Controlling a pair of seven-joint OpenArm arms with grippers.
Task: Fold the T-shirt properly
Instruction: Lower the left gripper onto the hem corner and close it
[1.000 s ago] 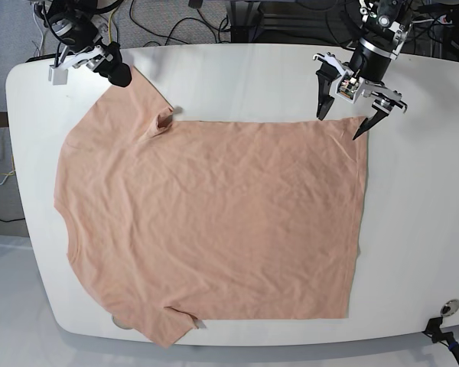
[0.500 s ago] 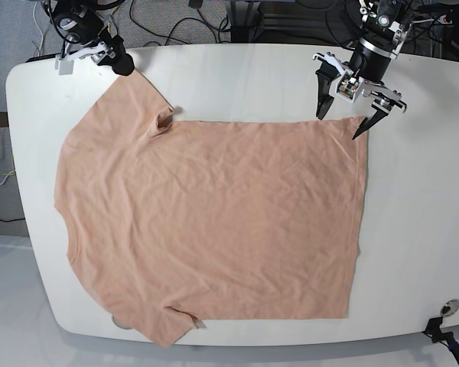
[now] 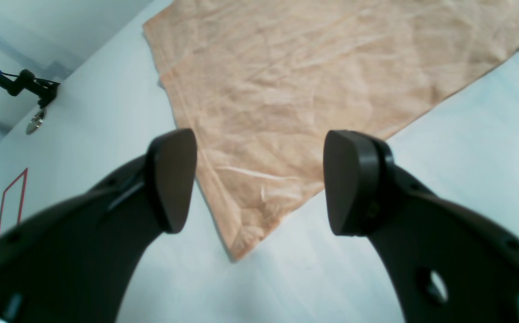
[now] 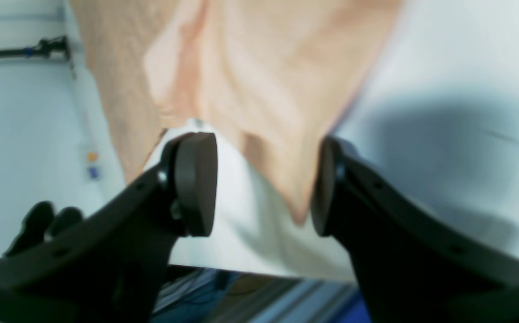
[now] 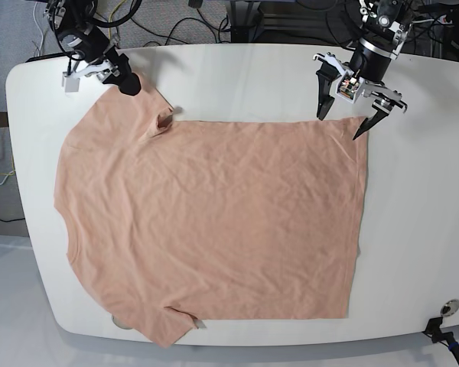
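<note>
Two pincers hang over the far edge of the white oval worktop (image 5: 413, 229), each with jaws spread and shirt cloth between them. A large peach-pink short-sleeved cotton T-shirt (image 5: 214, 222) lies flat, plain side up, with a small crumpled fold by one sleeve. The left pincer (image 5: 359, 121) straddles the shirt's hem corner, which shows as a point between its black fingers (image 3: 172, 179). The right pincer (image 5: 118, 76) sits at the sleeve tip, cloth reaching between its pads (image 4: 196, 181).
</note>
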